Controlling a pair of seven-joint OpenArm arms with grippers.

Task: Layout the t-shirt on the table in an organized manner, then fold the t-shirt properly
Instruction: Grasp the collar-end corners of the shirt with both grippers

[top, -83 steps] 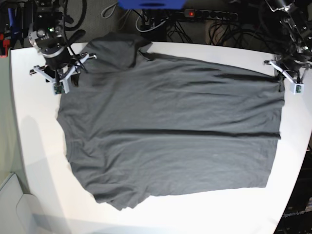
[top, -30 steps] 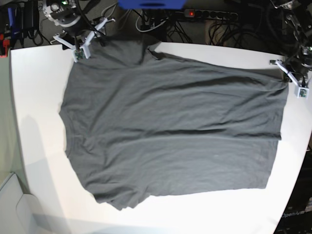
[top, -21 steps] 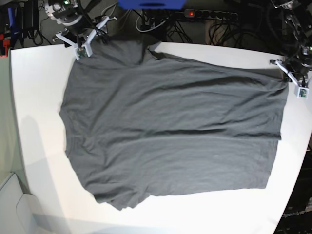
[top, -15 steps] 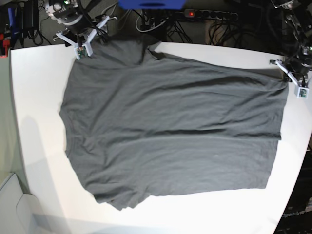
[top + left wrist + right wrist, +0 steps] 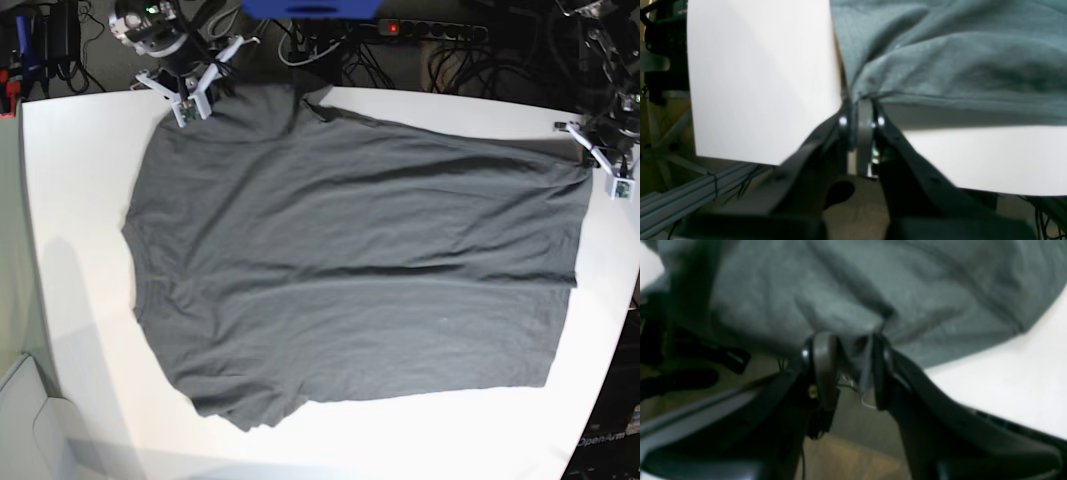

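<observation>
Nearest, the dark grey t-shirt [image 5: 350, 270] lies spread almost flat across the white tabletop [image 5: 80, 250]. Further back, the left hand [image 5: 858, 113] is pinched tight on a hem corner, while the right hand [image 5: 846, 350] sits part-closed around sleeve cloth at the far edge. If that looser grip slips, the sleeve may drop off the edge and bunch.

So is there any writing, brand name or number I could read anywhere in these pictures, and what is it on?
"OpenArm": faint pale lettering on the dark frame beside the table, at the base view's bottom right corner; it runs to the picture's edge, so it may be cut short.
No print shows on the t-shirt.
The wrist views are too blurred for any text.
</observation>
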